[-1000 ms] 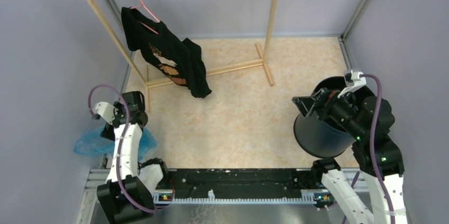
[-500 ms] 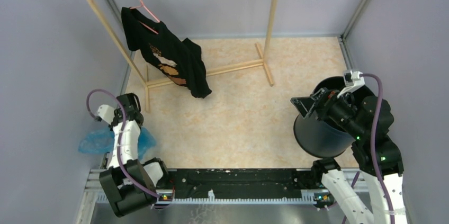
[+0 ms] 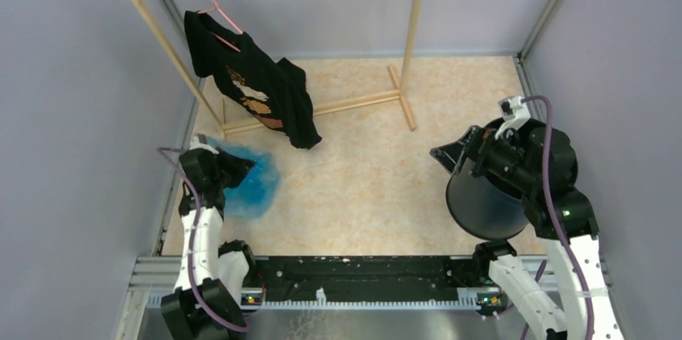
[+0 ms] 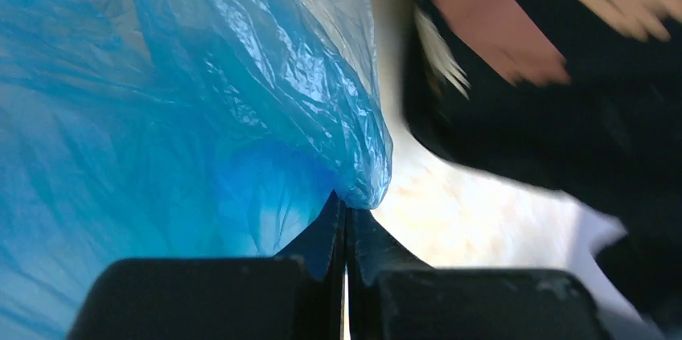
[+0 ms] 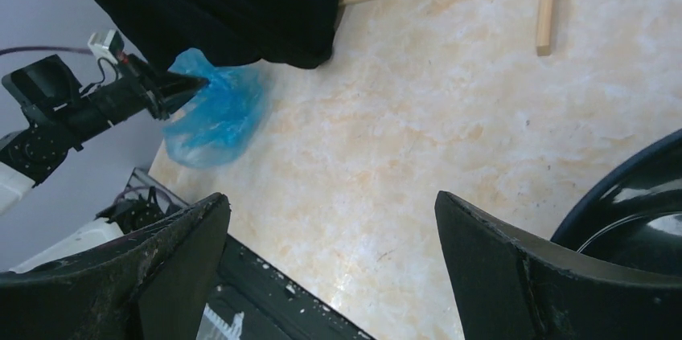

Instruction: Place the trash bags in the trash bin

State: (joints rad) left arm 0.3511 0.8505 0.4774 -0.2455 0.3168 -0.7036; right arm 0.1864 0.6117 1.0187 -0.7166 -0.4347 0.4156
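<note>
The trash bag (image 3: pixel 256 187), a crinkly light-blue plastic film, hangs bunched from my left gripper (image 3: pixel 238 168) above the floor at the left. In the left wrist view the black jaws (image 4: pixel 347 210) are pressed together, pinching a fold of the bag (image 4: pixel 201 115). The right wrist view shows the bag (image 5: pixel 213 111) dangling from that gripper (image 5: pixel 173 87) beside the shirt. The round black trash bin (image 3: pixel 482 203) stands at the right, its rim partly hidden by my right arm. My right gripper (image 3: pixel 447 155) is held wide open and empty just left of the bin (image 5: pixel 635 203), above bare floor (image 5: pixel 330 195).
A black shirt (image 3: pixel 257 87) hangs from a pink hanger on the wooden rack (image 3: pixel 410 34) at the back left, close behind the held bag. The rack's foot bars (image 3: pixel 354 103) lie on the beige floor. Grey walls close in on both sides.
My left gripper has shut on the bag and swung it rightward from the left wall toward the shirt. The right arm has shifted slightly left, still open.
</note>
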